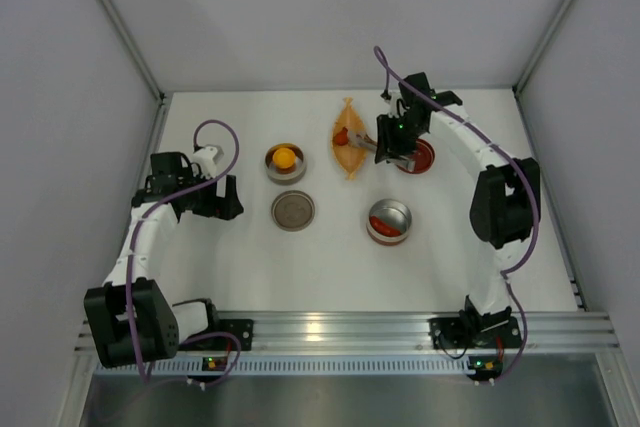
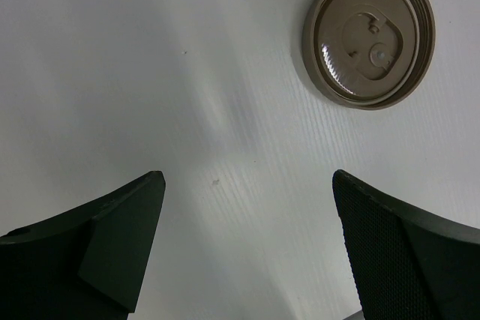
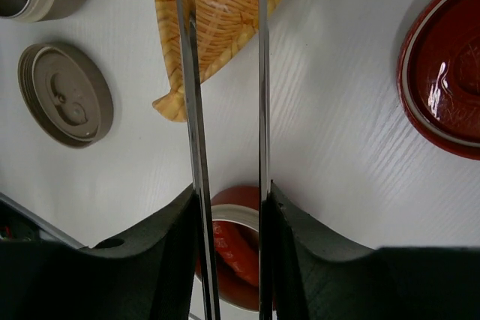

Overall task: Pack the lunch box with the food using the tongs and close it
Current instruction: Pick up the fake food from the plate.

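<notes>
While the right end effector (image 3: 231, 200) pinches the slim silver metal tongs (image 3: 193, 110), their two arms reach over the flat orange woven leaf-shaped dish (image 3: 225, 13), where a small red piece of food (image 1: 341, 135) lies; the left end effector (image 2: 247, 177) hangs spread wide above the white desk (image 2: 112, 73), near a round tan lid (image 2: 369, 35).

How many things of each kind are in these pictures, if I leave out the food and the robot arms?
Round tins: 2
Lids: 2
Woven leaf-shaped dish: 1
Tongs: 1
Total: 6
</notes>
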